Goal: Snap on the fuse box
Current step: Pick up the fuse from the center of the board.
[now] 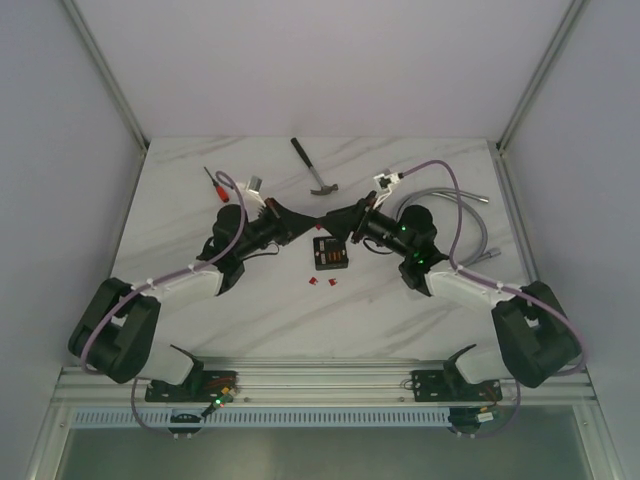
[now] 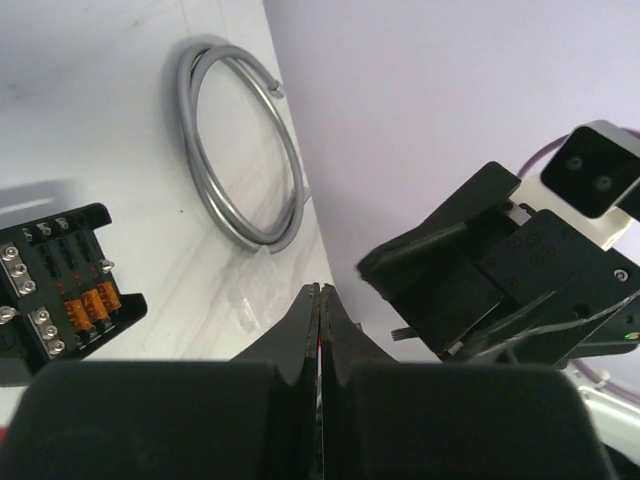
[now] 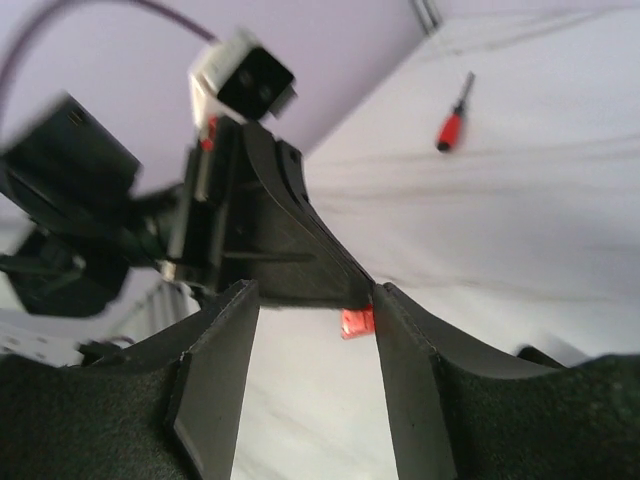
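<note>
No lettering, label, brand, number or sign can be read in any of the three views. On the fuse box, the orange fuses seated in its near row are too small and soft to give up any printed figure, and the box's black rim shows no legible marking.
</note>
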`<control>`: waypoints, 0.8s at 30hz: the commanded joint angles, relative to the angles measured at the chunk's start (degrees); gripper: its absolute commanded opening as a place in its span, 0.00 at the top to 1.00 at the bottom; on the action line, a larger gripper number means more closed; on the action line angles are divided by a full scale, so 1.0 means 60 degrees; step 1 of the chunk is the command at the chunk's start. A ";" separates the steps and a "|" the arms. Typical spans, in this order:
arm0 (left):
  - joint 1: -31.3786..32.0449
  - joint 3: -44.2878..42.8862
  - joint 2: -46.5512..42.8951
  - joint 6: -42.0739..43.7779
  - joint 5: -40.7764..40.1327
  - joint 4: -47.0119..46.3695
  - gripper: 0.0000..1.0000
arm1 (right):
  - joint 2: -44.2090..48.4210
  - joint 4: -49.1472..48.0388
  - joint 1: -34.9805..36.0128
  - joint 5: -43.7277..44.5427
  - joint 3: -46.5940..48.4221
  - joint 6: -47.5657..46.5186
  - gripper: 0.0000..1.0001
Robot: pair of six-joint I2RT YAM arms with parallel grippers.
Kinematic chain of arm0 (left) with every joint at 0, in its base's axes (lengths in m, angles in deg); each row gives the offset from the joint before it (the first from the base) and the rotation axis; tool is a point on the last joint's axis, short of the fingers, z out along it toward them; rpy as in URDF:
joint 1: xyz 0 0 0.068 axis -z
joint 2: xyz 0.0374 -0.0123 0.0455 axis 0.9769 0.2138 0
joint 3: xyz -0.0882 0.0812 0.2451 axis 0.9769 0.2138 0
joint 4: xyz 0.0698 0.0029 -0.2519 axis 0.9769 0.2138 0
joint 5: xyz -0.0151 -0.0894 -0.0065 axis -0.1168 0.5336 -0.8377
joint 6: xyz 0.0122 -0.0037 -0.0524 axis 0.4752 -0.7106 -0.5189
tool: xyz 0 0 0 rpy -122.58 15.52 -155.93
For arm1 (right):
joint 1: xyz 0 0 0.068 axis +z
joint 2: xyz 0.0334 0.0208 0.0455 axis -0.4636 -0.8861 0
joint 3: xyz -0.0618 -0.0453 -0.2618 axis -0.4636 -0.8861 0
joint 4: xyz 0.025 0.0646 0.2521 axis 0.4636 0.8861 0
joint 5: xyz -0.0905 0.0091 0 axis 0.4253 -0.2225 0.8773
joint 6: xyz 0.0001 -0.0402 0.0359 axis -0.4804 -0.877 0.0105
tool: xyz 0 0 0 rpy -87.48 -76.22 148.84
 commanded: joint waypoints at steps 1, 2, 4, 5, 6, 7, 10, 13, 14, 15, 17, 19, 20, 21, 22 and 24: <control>0.0030 0.0327 -0.0657 -0.0930 -0.0654 -0.1231 1.00 | -0.0293 -0.3023 0.0052 -0.0141 -0.0327 0.2632 0.44; 0.0041 0.0370 -0.0802 -0.1039 -0.0756 -0.1278 1.00 | -0.0390 -0.3312 0.0058 -0.0096 -0.0370 0.2901 0.44; 0.0070 0.0409 -0.1002 -0.1233 -0.0926 -0.1326 1.00 | -0.0530 -0.3797 0.0050 0.0000 -0.0482 0.3331 0.45; 0.0086 0.0441 -0.1096 -0.1345 -0.1018 -0.1367 1.00 | -0.0594 -0.4122 0.0047 0.0049 -0.0534 0.3497 0.45; 0.0099 0.0478 -0.1180 -0.1450 -0.1098 -0.1418 1.00 | -0.0663 -0.4311 0.0051 0.0065 -0.0568 0.3648 0.46; 0.0119 0.0503 -0.1262 -0.1551 -0.1141 -0.1462 1.00 | -0.0746 -0.4476 0.0049 0.0047 -0.0578 0.3773 0.47; 0.0187 0.0521 -0.1473 -0.1782 -0.1264 -0.1542 1.00 | -0.1004 -0.5044 0.0052 -0.0065 -0.0536 0.4175 0.50; 0.0281 0.0524 -0.1597 -0.1874 -0.1388 -0.1558 1.00 | -0.1274 -0.5678 0.0087 -0.0219 -0.0473 0.4594 0.54; 0.0310 0.0538 -0.1621 -0.1906 -0.1414 -0.1577 1.00 | -0.1330 -0.5820 0.0101 -0.0256 -0.0445 0.4679 0.56; 0.0340 0.0555 -0.1637 -0.1936 -0.1448 -0.1609 1.00 | -0.1372 -0.5944 0.0125 -0.0297 -0.0416 0.4731 0.57; 0.0385 0.0573 -0.1642 -0.1994 -0.1459 -0.1700 1.00 | -0.1396 -0.6107 0.0154 -0.0321 -0.0378 0.4797 0.59; 0.0438 0.0594 -0.1639 -0.2040 -0.1480 -0.1778 1.00 | -0.1426 -0.6136 0.0162 -0.0336 -0.0346 0.4806 0.61; 0.0458 0.0595 -0.1627 -0.2064 -0.1480 -0.1815 1.00 | -0.1439 -0.6189 0.0171 -0.0344 -0.0352 0.4817 0.62; 0.0475 0.0598 -0.1598 -0.2108 -0.1487 -0.1864 1.00 | -0.1447 -0.6269 0.0181 -0.0341 -0.0353 0.4844 0.63; 0.0494 0.0617 -0.1588 -0.2144 -0.1475 -0.1954 1.00 | -0.1449 -0.6330 0.0186 -0.0332 -0.0359 0.4880 0.64; 0.0547 0.0658 -0.1566 -0.2224 -0.1487 -0.2151 1.00 | -0.1449 -0.6435 0.0181 -0.0295 -0.0387 0.4907 0.67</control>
